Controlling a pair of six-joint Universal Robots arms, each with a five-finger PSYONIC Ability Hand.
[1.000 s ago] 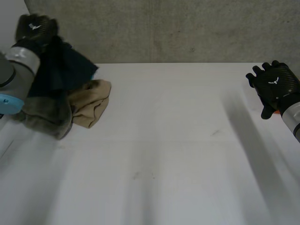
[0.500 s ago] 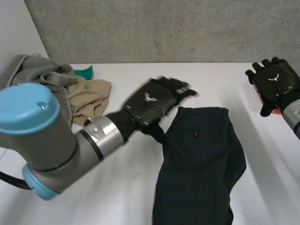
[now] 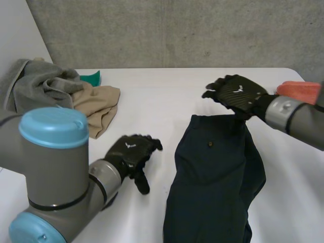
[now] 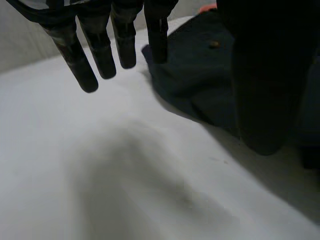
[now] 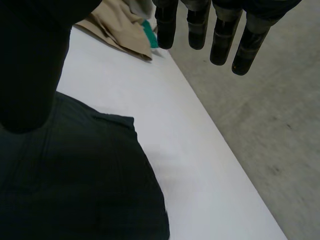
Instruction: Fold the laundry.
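White table: far left, a pile of grey, tan and teal clothes. The left hand, fingers loose and empty, is just left of the dark trousers. The right hand, fingers straight and empty, hangs over their far edge.

left robot hand, right robot hand, uncurled

Dark navy trousers run off the head view's lower edge. The beige garment hides most of the teal cloth. The right forearm partly covers the orange-red object.
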